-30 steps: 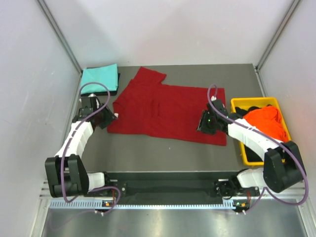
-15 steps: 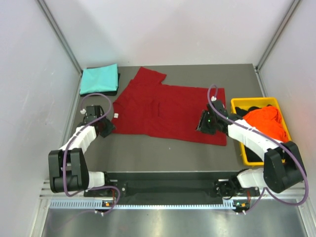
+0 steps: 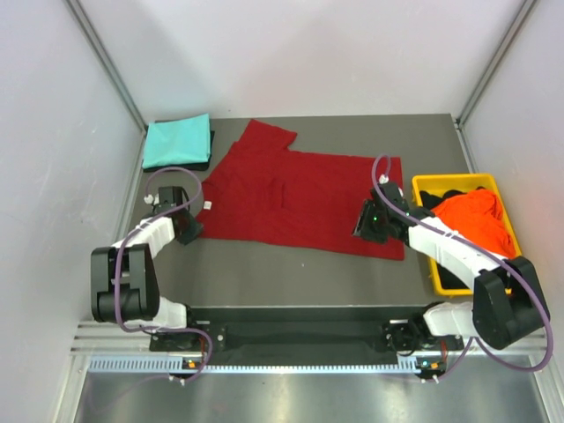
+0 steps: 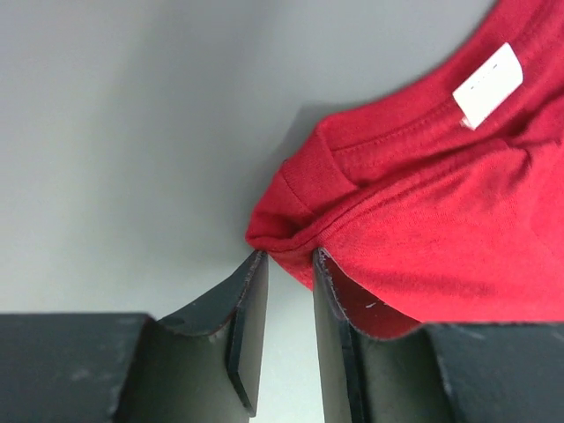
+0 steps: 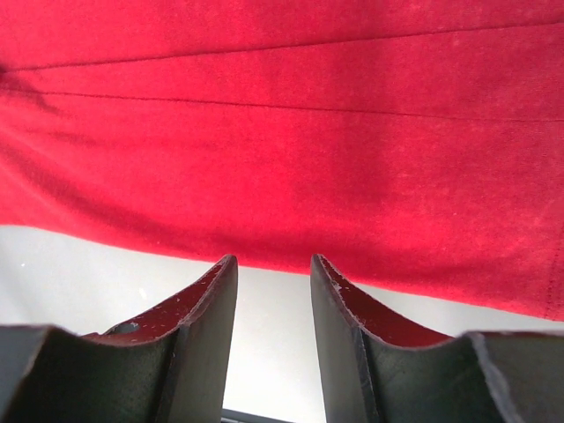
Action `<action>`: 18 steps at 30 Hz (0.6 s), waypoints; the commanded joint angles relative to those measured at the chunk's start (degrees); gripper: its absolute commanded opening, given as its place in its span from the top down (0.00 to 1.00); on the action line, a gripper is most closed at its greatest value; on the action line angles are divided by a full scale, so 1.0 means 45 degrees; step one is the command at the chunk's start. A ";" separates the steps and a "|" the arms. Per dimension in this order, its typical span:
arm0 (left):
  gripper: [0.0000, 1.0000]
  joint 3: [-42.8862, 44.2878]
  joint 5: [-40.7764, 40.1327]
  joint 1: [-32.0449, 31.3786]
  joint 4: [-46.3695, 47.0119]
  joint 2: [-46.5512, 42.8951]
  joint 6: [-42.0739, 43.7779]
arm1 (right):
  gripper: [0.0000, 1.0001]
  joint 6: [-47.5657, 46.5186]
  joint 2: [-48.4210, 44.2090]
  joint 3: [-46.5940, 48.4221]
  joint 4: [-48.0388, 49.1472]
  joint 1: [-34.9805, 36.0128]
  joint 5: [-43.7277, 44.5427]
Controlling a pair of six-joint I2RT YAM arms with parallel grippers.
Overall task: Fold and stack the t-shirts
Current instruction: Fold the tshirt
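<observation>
The large dark red t-shirt [image 3: 295,196] lies spread flat in the middle of the table. My left gripper [image 3: 188,227] is at its left near corner. In the left wrist view the jaws [image 4: 287,257] stand a narrow gap apart, with the bunched red corner [image 4: 291,225] touching the fingertips and grey table showing between them. My right gripper [image 3: 371,220] is open at the shirt's near right hem [image 5: 291,176], its tips [image 5: 273,264] just short of the edge. A folded teal t-shirt [image 3: 178,139] lies at the back left on something black. An orange t-shirt [image 3: 474,216] and a black one [image 3: 445,189] lie in the bin.
The yellow plastic bin [image 3: 421,183] stands at the right edge of the table. Grey walls and metal frame posts close in the table at left, right and back. A white label [image 4: 487,84] shows on the red shirt's collar.
My left arm has drawn back toward the near edge, its gripper sliding down along the shirt's left corner. The right arm and the shirt have hardly moved.
</observation>
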 commanded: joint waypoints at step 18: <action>0.65 0.0893 -0.1998 0.0048 -0.1271 -0.0285 -0.0026 | 0.61 -0.0102 -0.0438 -0.1903 -0.0316 -0.0789 0.2483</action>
